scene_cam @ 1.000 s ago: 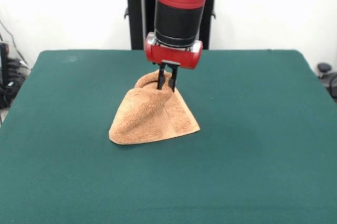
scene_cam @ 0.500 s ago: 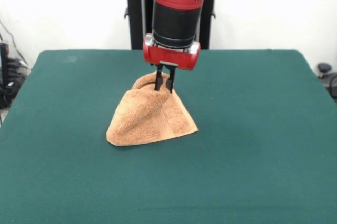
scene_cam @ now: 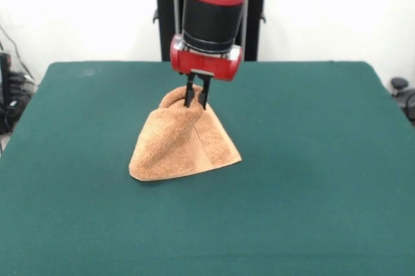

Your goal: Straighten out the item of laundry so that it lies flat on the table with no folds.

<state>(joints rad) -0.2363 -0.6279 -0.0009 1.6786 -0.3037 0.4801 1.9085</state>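
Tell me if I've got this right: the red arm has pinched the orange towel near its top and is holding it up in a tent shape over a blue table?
Not quite: the table is dark green, not blue, as the front view shows. The rest holds: the gripper pinches the towel near its top, holding it in a tent shape with its lower edge on the table.

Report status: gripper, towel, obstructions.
Gripper shut on towel, pinching its peak. Towel tented, lower edge on table, not flat yet. Nothing in the way.

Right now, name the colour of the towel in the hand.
Orange-tan, plain terry, the towel; front view shows it.
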